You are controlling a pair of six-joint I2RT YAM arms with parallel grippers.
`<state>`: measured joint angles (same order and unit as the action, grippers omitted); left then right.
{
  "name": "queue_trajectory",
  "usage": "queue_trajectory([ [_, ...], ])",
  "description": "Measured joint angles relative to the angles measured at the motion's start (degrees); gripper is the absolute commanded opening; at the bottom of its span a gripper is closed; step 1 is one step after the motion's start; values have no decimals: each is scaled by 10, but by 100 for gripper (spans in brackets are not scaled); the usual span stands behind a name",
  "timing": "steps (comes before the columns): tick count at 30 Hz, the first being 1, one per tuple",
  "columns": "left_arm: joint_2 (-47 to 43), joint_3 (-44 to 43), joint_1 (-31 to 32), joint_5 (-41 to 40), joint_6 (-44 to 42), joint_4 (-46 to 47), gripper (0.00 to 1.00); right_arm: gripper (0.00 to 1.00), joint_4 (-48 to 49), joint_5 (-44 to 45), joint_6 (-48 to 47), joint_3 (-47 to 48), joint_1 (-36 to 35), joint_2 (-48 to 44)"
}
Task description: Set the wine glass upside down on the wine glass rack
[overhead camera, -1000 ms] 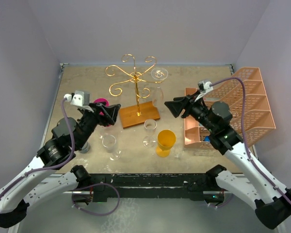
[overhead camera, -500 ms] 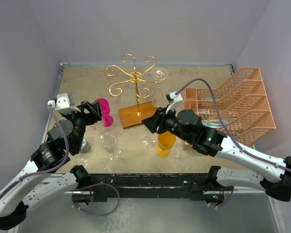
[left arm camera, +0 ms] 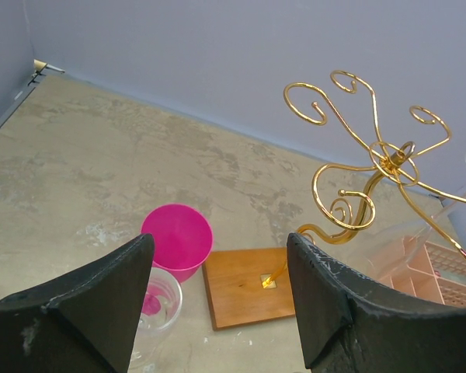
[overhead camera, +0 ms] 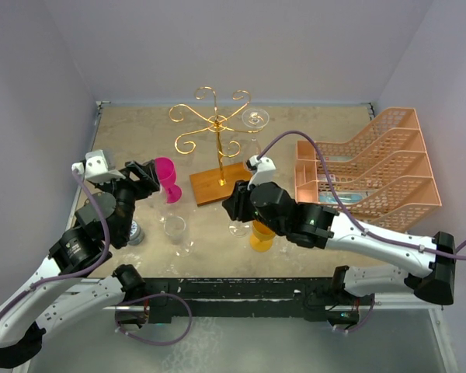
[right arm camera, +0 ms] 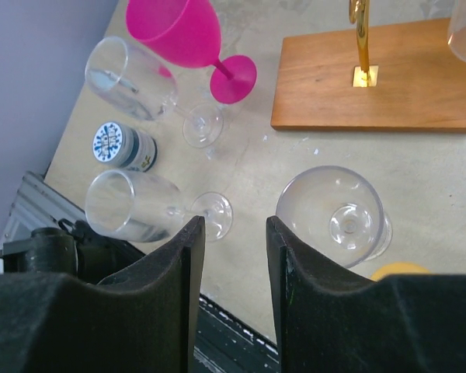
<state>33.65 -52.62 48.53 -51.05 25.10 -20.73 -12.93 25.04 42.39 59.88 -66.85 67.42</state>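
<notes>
Wine glass upright on the table, apart from the wine glass rack.
We find the glass standing near the front of the rack's wooden base, just beside a yellow goblet. The right pincer hangs over it, released and holding nothing, with the glass outside its gap. A second clear glass hangs inverted on a rack arm. The left pincer is likewise released and empty, near a pink goblet.

rack: gold wire, brown wood base | wine glass: clear | goblet: magenta | cup: amber | organizer: salmon | can lid: blue-white speckle | table: mottled beige
</notes>
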Motion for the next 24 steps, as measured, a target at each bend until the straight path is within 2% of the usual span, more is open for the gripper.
queue_trajectory([
  [13, -6, 0, 0, -4, 0, 0, 66, 39, -2, 56, 3, 9, 0, 24],
  [24, -10, 0, 0, -5, 9, -1, 66, 20, 3, 55, -14, 9, 0, 60],
])
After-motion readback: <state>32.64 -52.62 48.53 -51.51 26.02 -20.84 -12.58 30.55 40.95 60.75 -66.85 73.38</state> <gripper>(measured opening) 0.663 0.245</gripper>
